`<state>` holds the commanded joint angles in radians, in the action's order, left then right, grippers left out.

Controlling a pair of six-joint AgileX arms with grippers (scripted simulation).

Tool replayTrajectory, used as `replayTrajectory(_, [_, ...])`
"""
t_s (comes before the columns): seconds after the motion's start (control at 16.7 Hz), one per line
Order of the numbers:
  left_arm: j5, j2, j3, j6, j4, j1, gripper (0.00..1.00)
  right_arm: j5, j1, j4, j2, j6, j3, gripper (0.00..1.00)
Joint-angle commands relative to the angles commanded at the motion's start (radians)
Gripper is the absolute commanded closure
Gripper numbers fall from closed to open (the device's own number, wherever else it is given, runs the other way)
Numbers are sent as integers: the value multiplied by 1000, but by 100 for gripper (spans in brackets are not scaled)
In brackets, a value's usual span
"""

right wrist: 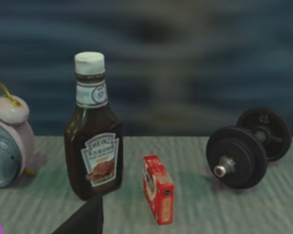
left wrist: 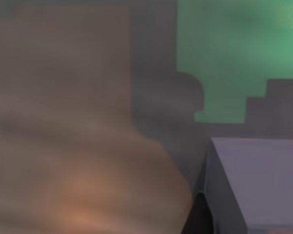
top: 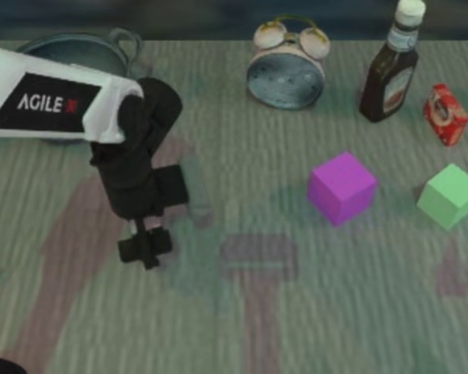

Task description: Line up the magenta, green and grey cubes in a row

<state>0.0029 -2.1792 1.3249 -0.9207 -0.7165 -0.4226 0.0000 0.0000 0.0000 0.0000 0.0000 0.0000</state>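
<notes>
Grey-green patterned table cloth (top: 312, 327) covers the whole work surface, so going left to right: at the far left back there's a round metal basin (top: 78, 48) mostly tucked under my left arm. The left gripper (top: 144, 248) hangs low over the left part of the table, pointing straight down. From above I honestly can't tell if its fingers are spread or pinching anything. Its wrist camera is right up against a pale grey matte cube (left wrist: 256, 183), which fills one corner of that view, so the grey one sits right at the gripper.

Moving on, a round blue-faced alarm clock with two bells (top: 287, 66) stands at the back middle. In front of it and a bit to the right is the large magenta matte cube (top: 342, 188), resting on the cloth on its own. Then a dark brown sauce bottle with a white cap (top: 390, 74) at the back, and just beside it a small red carton with white print (top: 445, 114). The light green matte cube (top: 450, 195) sits near the right edge, apart from the magenta one.

The right wrist view also catches a black dumbbell (right wrist: 248, 147) near the carton. The right gripper itself doesn't show up clearly anywhere
</notes>
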Motion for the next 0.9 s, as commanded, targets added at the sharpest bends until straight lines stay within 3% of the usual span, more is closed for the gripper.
replayTrajectory(0.42, [0, 0, 0, 0, 0, 0, 100, 0, 0, 0, 0, 0, 0, 0])
replayTrajectory(0.9, [16, 125, 106, 17, -228, 13, 100, 0, 0, 0, 0, 0, 0, 0])
